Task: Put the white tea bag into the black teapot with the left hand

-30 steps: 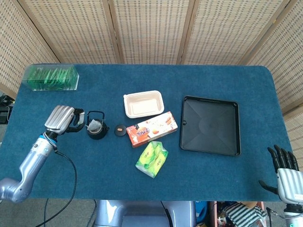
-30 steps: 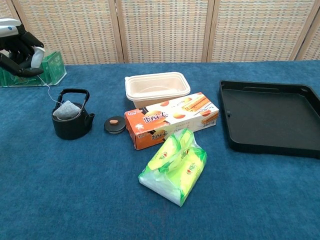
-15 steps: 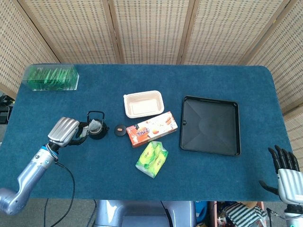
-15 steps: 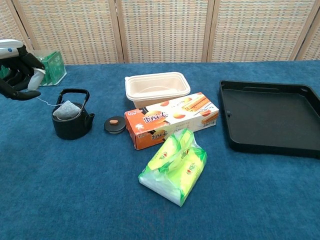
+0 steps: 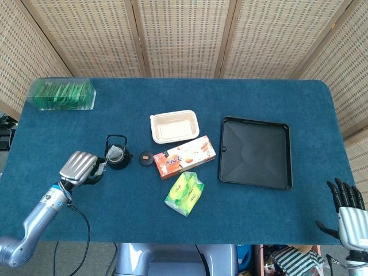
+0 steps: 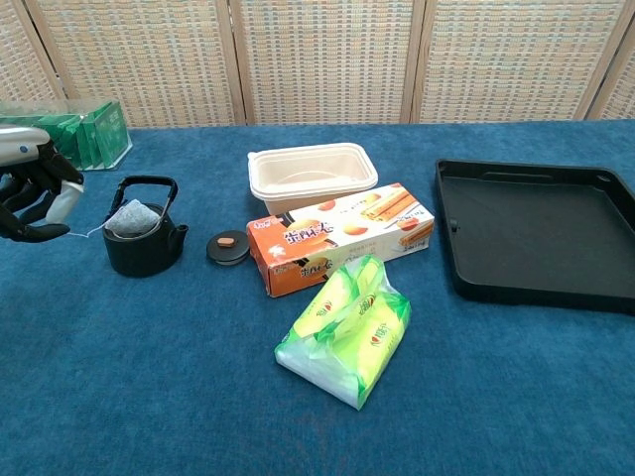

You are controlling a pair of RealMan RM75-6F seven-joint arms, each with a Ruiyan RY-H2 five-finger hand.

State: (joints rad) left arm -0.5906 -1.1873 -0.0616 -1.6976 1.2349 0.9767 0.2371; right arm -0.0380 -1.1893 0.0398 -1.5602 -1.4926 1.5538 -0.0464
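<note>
One left hand lower, seemingly pinching string, white tea bag inside black teapot.

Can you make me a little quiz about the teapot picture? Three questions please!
1. True or false: the white tea bag sits in the open top of the black teapot.
2. What lies on the cloth between the teapot and the orange snack box?
A. a spoon
B. the teapot lid
C. a cup
3. Fill in the blank: the left hand pinches the tea bag's thin ____.

Key: 1 true. 2 B. 3 string; it runs from the bag to that hand, while the right hand holds nothing, far off at the table's other end.
</note>
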